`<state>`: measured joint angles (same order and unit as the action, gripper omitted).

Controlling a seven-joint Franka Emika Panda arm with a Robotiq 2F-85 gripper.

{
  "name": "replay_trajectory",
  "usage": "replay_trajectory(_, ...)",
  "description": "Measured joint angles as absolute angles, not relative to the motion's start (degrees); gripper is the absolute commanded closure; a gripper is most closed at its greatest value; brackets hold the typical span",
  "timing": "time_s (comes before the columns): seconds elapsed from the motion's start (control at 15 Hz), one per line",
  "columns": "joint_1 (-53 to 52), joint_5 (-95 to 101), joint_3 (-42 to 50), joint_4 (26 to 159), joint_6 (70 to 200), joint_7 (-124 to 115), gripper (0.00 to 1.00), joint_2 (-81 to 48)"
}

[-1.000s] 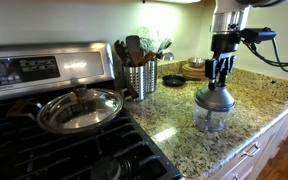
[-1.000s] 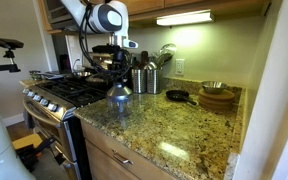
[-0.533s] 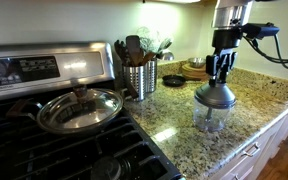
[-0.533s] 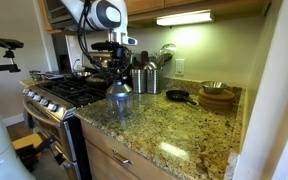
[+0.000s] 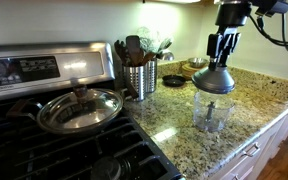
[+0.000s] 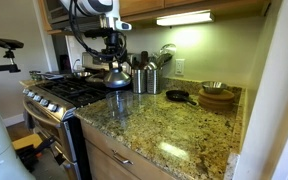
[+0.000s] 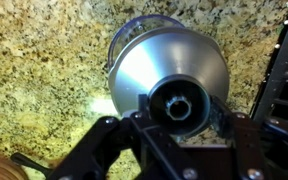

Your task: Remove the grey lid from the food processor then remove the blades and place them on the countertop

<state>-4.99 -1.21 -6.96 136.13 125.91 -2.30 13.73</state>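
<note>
Clamping the grey lid [image 5: 214, 80] by its knob in the gripper [image 5: 219, 64], raised just clear of the food processor [image 5: 210, 112] on the countertop [image 5: 259, 95]. Leaves the blades [image 5: 210, 117] upright inside, straight below, axis vertical.

A strip light [image 6: 184, 18] glows beneath wooden upper cabinets [image 6: 159, 6] in a kitchen with cream walls [image 6: 272, 80], where a steel stove [image 5: 44, 68] with black grates stands beside wooden base cabinets [image 6: 109, 150], an outlet [image 6: 180, 67] set in the backsplash.
</note>
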Motion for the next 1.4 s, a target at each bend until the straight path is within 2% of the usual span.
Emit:
replay_trajectory(0.47,-9.0,-1.1,-10.9,132.4,126.2,-1.5,0.65,12.3)
replay_trajectory(1.4,-11.6,5.9,-14.1,120.4,131.2,-0.3,0.65,-10.1)
